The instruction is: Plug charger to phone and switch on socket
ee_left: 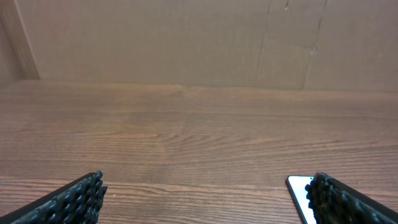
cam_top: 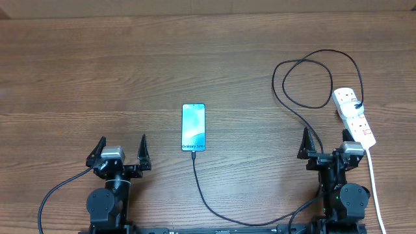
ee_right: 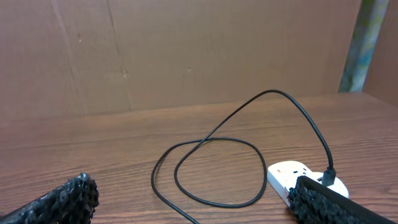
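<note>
The phone lies flat mid-table, light blue screen up, "Galaxy S24" text at its near end. The black charger cable meets the phone's near end, runs toward the front edge, then loops at the far right up to its black plug in a white charger on the white power strip. My left gripper is open and empty, left of the phone; a phone corner shows beside its right finger. My right gripper is open and empty, just near of the strip; the cable loop lies ahead.
The strip's thick white cord runs down the right side past my right arm toward the front edge. A brown cardboard wall stands behind the wooden table.
</note>
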`<state>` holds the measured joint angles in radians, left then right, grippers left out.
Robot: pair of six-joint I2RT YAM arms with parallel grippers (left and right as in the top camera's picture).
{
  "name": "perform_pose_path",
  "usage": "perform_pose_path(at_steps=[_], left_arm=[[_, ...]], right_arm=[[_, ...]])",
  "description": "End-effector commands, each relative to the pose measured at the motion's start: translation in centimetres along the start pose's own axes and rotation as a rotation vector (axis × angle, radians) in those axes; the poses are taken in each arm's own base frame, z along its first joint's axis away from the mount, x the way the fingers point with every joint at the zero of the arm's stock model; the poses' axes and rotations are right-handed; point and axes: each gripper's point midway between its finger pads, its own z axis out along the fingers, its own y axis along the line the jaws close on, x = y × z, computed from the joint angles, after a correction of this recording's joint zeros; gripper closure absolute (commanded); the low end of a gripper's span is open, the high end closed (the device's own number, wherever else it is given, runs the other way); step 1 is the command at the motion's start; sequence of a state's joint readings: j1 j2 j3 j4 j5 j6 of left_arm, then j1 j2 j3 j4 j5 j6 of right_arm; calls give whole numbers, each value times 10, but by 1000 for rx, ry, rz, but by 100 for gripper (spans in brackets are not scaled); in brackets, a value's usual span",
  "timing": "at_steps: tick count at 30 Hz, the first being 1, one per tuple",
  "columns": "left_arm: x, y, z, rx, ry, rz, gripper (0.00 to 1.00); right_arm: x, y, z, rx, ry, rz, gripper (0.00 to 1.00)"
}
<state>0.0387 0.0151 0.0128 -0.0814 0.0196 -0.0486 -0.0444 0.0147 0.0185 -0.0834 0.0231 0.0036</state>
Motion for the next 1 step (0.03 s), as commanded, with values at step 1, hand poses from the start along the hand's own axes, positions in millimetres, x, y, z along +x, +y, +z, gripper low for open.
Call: perform_pose_path(at_steps=[1], left_arm=[[1,-1,0,5,-7,8,0]], right_arm=[[2,0,0,-3,-2,-5,0]])
